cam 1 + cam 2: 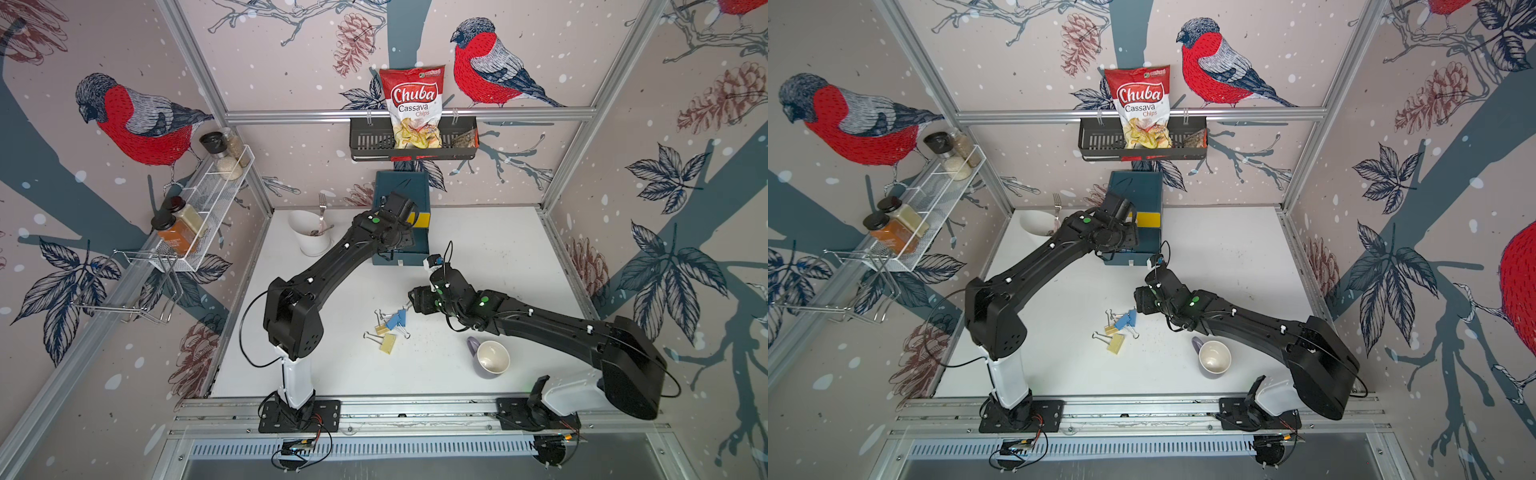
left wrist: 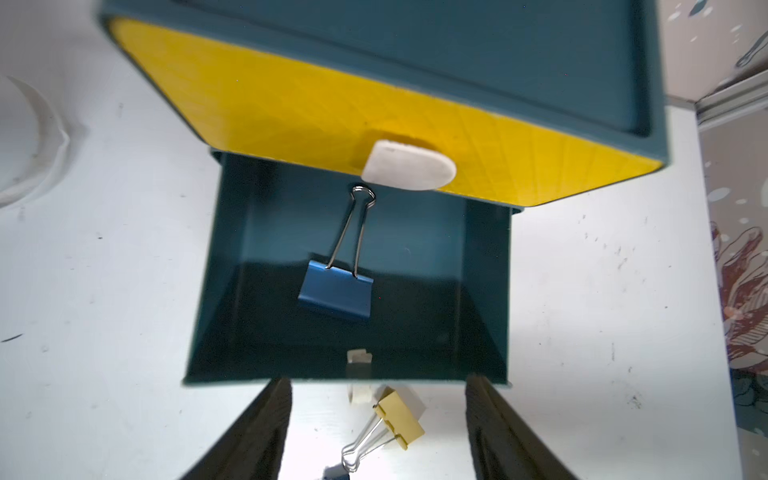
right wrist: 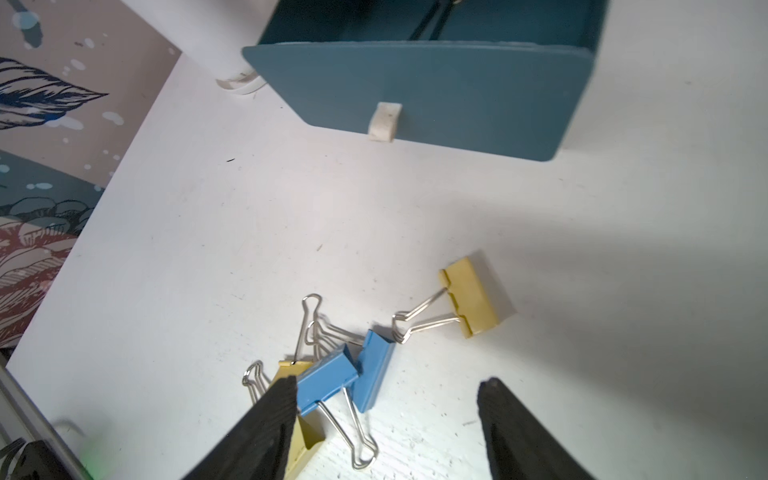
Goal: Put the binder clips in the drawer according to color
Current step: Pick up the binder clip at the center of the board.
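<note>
In both top views the teal drawer [image 1: 402,195] stands at the back wall, its pulled-out tray [image 1: 409,258] mostly hidden by the left arm [image 1: 332,262]. A white cup [image 1: 309,245] holds a fork [image 1: 322,205], and five binder clips [image 1: 390,328] lie mid-table. Left wrist: the left gripper [image 2: 380,380], fingers apart and empty, is above the tray, which holds one blue clip [image 2: 336,291]. Right wrist: the right gripper [image 3: 388,382], fingers apart, is over the pile, with one yellow clip [image 3: 308,438] partly hidden behind a finger.

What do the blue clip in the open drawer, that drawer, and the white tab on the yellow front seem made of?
Blue clip: likely painted sheet metal, smooth with crisp folded edges; its handles are shiny bare wire. Open drawer: probably moulded plastic, matte teal, thin even walls. White tab: perhaps rubber or foam; dull, slightly grainy surface, so uncertain.
</note>
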`<act>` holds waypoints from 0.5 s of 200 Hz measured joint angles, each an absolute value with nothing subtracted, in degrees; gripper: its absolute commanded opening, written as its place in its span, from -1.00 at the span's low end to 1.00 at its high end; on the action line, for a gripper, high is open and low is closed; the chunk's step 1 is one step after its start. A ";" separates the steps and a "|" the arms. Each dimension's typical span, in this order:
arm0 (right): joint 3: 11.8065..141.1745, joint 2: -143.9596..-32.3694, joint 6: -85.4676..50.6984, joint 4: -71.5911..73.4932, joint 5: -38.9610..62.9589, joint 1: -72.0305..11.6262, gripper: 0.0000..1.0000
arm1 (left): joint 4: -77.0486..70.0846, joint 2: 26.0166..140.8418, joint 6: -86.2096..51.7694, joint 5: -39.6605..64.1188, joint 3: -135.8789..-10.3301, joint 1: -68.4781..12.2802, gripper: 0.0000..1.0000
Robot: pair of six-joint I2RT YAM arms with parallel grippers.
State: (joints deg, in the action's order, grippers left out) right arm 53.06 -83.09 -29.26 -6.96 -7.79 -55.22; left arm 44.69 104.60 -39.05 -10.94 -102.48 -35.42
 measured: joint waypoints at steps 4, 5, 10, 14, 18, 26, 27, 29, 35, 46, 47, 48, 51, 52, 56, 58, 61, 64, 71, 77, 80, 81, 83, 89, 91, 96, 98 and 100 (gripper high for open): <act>53.80 -83.99 -28.29 -6.63 -7.60 -55.70 0.48 | 44.38 103.00 -39.13 -11.27 -101.32 -35.33 0.42; 53.93 -84.18 -28.16 -6.61 -7.51 -55.79 0.48 | 44.31 102.74 -39.18 -11.33 -101.10 -35.33 0.42; 54.87 -85.32 -27.16 -6.46 -7.29 -56.29 0.50 | 43.86 100.86 -39.59 -11.66 -99.48 -35.16 0.43; 55.59 -86.19 -26.46 -6.52 -7.29 -56.69 0.50 | 43.31 99.48 -39.99 -11.79 -98.08 -34.98 0.43; 56.45 -87.33 -25.50 -6.50 -7.31 -57.10 0.51 | 42.61 97.93 -40.34 -11.77 -96.47 -34.72 0.43; 57.84 -89.32 -23.79 -6.44 -7.14 -57.80 0.53 | 41.65 94.59 -40.64 -11.70 -92.64 -34.02 0.44; 57.98 -89.52 -23.59 -6.46 -7.11 -57.87 0.54 | 41.58 94.30 -40.69 -11.70 -92.29 -33.95 0.44; 58.28 -89.97 -23.24 -6.46 -7.05 -57.98 0.54 | 41.54 93.69 -40.75 -11.70 -91.59 -33.82 0.44; 59.27 -91.50 -21.89 -6.61 -6.74 -58.41 0.55 | 40.77 91.24 -41.41 -11.53 -88.53 -33.19 0.44; 61.01 -94.30 -19.33 -7.09 -5.85 -59.07 0.58 | 39.51 86.96 -42.22 -10.50 -83.07 -32.27 0.44; 61.25 -94.65 -19.00 -7.22 -5.69 -59.16 0.58 | 39.33 86.41 -42.24 -10.52 -82.35 -32.18 0.44; 61.36 -94.83 -18.85 -7.27 -5.65 -59.20 0.58 | 39.33 86.11 -42.28 -10.50 -82.00 -32.12 0.44; 61.73 -95.44 -18.28 -7.46 -5.58 -59.29 0.59 | 39.24 85.03 -42.63 -10.37 -80.64 -31.97 0.44; 61.87 -95.64 -18.06 -7.55 -5.56 -59.33 0.59 | 39.18 84.79 -42.74 -10.33 -80.31 -31.97 0.44; 62.43 -96.51 -17.30 -7.94 -5.58 -59.55 0.61 | 38.83 83.46 -43.33 -9.96 -78.56 -31.90 0.44; 62.65 -96.86 -16.99 -8.10 -5.56 -59.61 0.61 | 38.61 82.70 -43.55 -9.67 -77.62 -31.88 0.44; 63.05 -97.47 -16.32 -8.40 -5.41 -59.61 0.62 | 38.39 81.71 -43.55 -9.08 -76.36 -31.79 0.44; 63.31 -97.91 -16.01 -8.62 -5.28 -59.64 0.62 | 38.30 80.73 -43.57 -8.71 -75.18 -31.73 0.44; 64.03 -99.13 -14.72 -9.28 -4.43 -59.68 0.63 | 37.95 78.61 -43.77 -7.57 -72.60 -31.68 0.44; 64.40 -99.90 -13.96 -9.54 -4.03 -59.66 0.64 | 37.74 76.79 -44.42 -7.27 -70.39 -31.68 0.45; 64.51 -100.18 -13.50 -9.65 -4.03 -59.66 0.64 | 37.65 75.94 -44.86 -7.14 -69.38 -31.66 0.45; 64.53 -100.27 -13.39 -9.69 -4.01 -59.64 0.64 | 37.65 75.75 -44.97 -7.09 -69.17 -31.66 0.45; 64.62 -100.53 -13.23 -9.85 -3.92 -59.61 0.64 | 37.60 75.07 -45.01 -6.96 -68.38 -31.64 0.45; 64.86 -101.06 -12.69 -10.37 -3.25 -59.57 0.64 | 37.47 73.47 -44.99 -6.20 -66.46 -31.59 0.44; 64.93 -101.21 -12.43 -10.48 -2.98 -59.55 0.63 | 37.47 73.03 -45.04 -6.02 -65.98 -31.59 0.45; 65.06 -101.60 -11.88 -10.79 -2.44 -59.51 0.63 | 37.39 71.66 -45.23 -5.61 -64.40 -31.57 0.45; 65.10 -101.73 -11.86 -10.85 -2.28 -59.46 0.63 | 37.39 71.29 -45.30 -5.54 -63.99 -31.57 0.45; 65.14 -101.86 -11.84 -10.96 -2.11 -59.44 0.63 | 37.39 70.78 -45.45 -5.52 -63.42 -31.55 0.45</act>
State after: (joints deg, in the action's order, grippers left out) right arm 65.14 -101.86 -11.84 -10.96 -2.11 -59.44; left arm 37.39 70.78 -45.45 -5.52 -63.42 -31.55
